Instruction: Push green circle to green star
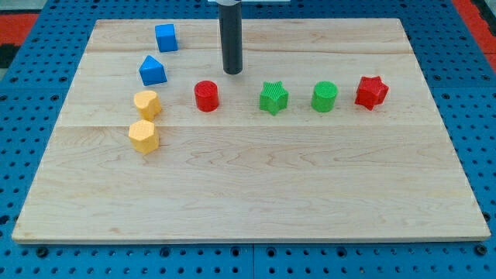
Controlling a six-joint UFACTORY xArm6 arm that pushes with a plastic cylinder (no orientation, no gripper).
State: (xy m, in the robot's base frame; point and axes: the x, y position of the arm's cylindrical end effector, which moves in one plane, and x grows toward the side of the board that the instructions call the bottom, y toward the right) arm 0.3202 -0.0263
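Observation:
The green circle (325, 97) stands on the wooden board right of the middle. The green star (273, 98) stands a short way to its left, apart from it. My tip (232, 72) is at the end of the dark rod, near the view's top centre. It lies up and left of the green star and up and right of the red circle (206, 96). It touches no block.
A red star (371, 92) stands right of the green circle. A blue cube (166, 37) and a blue triangular block (152, 70) sit at upper left. A yellow heart and a yellow hexagon stand below them. The board (248, 186) lies on a blue pegboard.

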